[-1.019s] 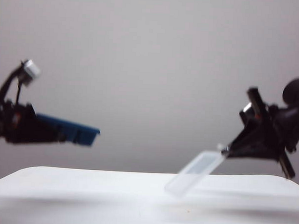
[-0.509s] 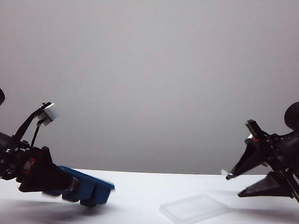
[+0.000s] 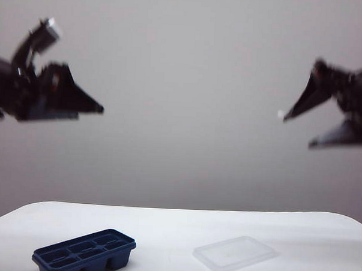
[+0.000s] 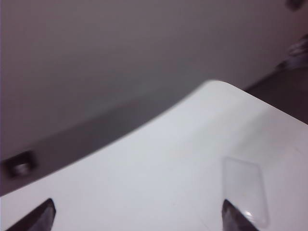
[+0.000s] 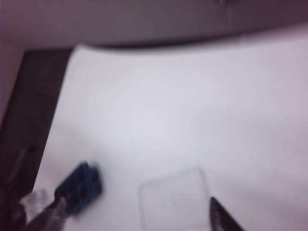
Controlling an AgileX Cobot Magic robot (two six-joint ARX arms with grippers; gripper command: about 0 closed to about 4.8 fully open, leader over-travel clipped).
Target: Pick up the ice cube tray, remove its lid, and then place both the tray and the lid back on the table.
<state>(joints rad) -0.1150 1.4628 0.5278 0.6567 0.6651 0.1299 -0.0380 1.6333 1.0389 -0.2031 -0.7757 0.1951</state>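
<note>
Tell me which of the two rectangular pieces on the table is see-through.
The lid, lying flat right of the tray. The tray is solid dark blue with square pockets; the lid is thin and clear-whitish. Left gripper and right gripper hang open above.

No legible text or markings.

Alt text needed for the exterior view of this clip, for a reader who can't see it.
A navy ice cube tray and its clear lid lie apart on a white table. The left gripper and right gripper hang high above, both open and empty.
</note>
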